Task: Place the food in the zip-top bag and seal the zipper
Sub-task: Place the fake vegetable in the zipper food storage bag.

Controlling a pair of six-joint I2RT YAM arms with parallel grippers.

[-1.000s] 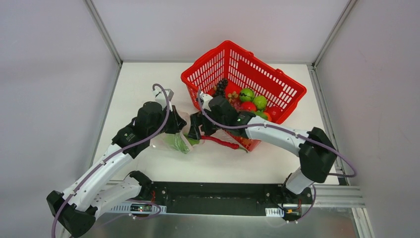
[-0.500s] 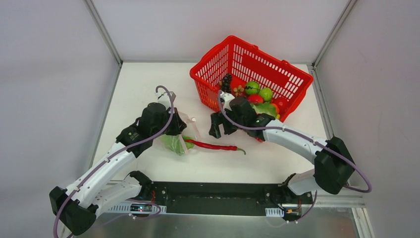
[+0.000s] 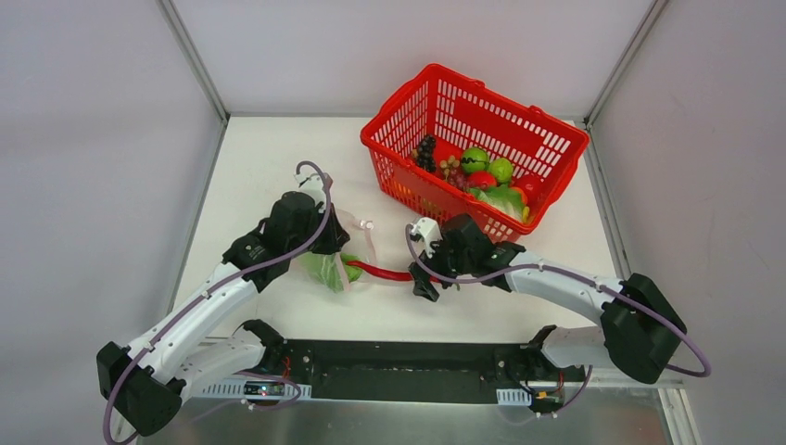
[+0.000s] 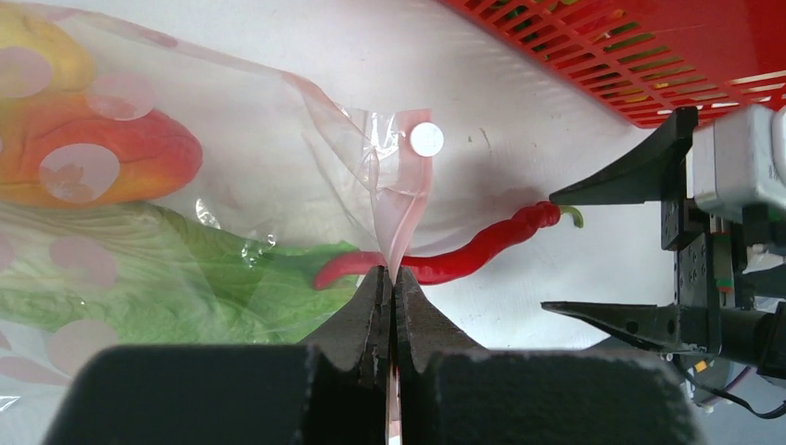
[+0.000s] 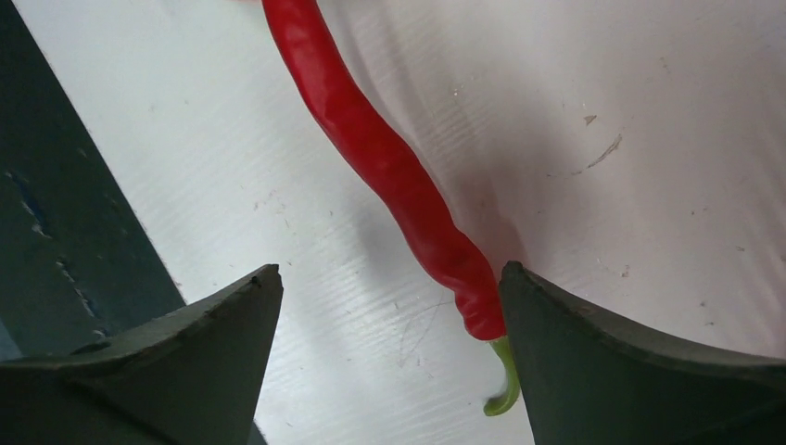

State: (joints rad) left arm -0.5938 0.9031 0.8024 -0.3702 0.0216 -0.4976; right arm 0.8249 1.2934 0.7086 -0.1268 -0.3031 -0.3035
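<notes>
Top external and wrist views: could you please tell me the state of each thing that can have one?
Zip-top bag, mouth unsealed, cabbage inside.
Red chili, lying on table, outside basket.
Basket, upright, holding produce.
Left gripper, fingers shut on bag's edge.
Right gripper, fingers open astride chili's stem end.

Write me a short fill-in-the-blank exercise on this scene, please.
1. The left gripper is ___ on the bag edge.
2. The right gripper stands ___ around the chili stem end.
3. The basket is ___ in colour.
Missing words: shut; open; red.
</notes>
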